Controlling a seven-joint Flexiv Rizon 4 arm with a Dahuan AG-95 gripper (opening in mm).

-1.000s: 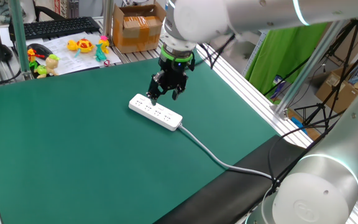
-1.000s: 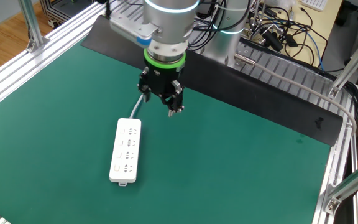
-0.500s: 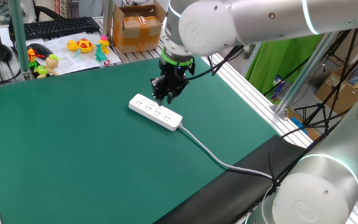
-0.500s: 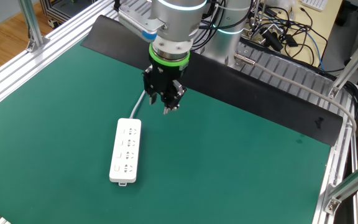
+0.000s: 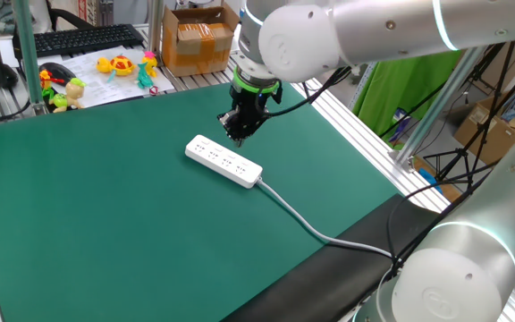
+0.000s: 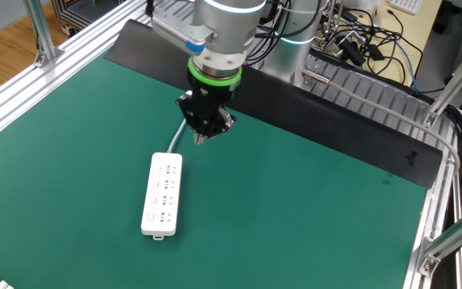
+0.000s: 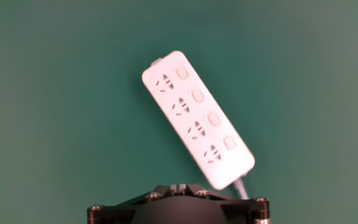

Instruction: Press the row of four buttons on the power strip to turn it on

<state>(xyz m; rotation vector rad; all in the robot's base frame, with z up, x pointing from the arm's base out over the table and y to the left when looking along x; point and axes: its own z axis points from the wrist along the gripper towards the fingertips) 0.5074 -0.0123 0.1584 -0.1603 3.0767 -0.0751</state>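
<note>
The white power strip (image 5: 223, 161) lies flat on the green mat, also seen as the power strip (image 6: 162, 195) and the power strip (image 7: 196, 119). Its four buttons (image 7: 204, 106) run in a row along one long side, one beside each socket group. My gripper (image 5: 237, 137) hangs in the air above the mat, just beyond the strip's cable end; in the other fixed view the gripper (image 6: 201, 138) is up and to the right of the strip. Its fingers are shut together with nothing between them. The white cable (image 5: 304, 222) trails off toward the table's edge.
Beyond the green mat (image 5: 105, 215) sit a cardboard box (image 5: 199, 40), a keyboard (image 5: 79, 38) and small toys (image 5: 114, 65). Aluminium rails (image 6: 30, 88) frame the table. Loose cables (image 6: 367, 40) lie behind the arm's base.
The fingers have closed from wide open to shut. The gripper has stayed in about the same place. The power strip has not moved.
</note>
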